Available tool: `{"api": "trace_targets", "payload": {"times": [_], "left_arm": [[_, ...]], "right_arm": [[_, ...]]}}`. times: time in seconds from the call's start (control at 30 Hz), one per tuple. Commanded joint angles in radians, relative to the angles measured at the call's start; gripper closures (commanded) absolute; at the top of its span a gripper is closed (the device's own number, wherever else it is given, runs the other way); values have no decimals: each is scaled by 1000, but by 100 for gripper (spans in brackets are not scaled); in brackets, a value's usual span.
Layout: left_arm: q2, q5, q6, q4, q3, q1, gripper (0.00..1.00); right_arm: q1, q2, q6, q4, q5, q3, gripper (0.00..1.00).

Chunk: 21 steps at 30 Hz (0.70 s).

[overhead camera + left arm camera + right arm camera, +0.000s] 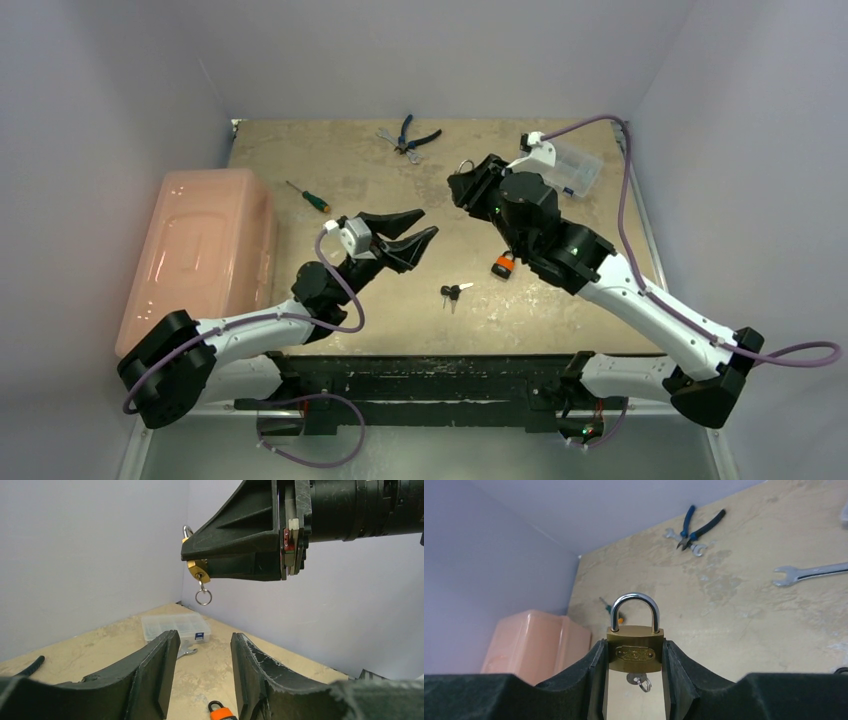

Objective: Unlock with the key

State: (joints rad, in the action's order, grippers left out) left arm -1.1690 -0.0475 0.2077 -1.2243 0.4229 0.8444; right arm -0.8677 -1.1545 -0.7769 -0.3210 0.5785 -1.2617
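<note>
**Padlock** (635, 652): brass, held clear of the worktop (330, 160) in the right pincer (468, 186), whose jaws clamp its two sides. The shackle (634, 600) sits home at both legs, so we judge it locked.

**Key** (636, 678): seated in the keyhole on the underside, with its ring (203, 604) hanging below. We count insertion as done.

**Left pincer** (427, 223): jaws apart and empty, raised and pointing toward the padlock, apart from the key.

**Outstanding, in our judgement:** grip the key with the left pincer, turn it, and free the shackle.

**Also on the worktop:** spare keys (452, 292) and an orange lock (503, 265).
</note>
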Motion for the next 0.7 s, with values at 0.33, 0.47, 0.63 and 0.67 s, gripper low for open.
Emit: {"api": "trace_targets", "payload": {"times": [0.33,0.47,0.63,0.67], "left_arm": [[4,57,3,-42,21,-7,61],[-1,54,6,-40,25,-7,63],[-2,62,3,-35,27,-5,68],[1,64,1,-32,27,-7,68]], "right_arm": [[-16,-17,-28,157,-162,27,100],[-25,-18,-17,181,-171,42,100],[-33,-25,-14,204,-192,64,100],[-35,-25,-14,208,-196,68,100]]}}
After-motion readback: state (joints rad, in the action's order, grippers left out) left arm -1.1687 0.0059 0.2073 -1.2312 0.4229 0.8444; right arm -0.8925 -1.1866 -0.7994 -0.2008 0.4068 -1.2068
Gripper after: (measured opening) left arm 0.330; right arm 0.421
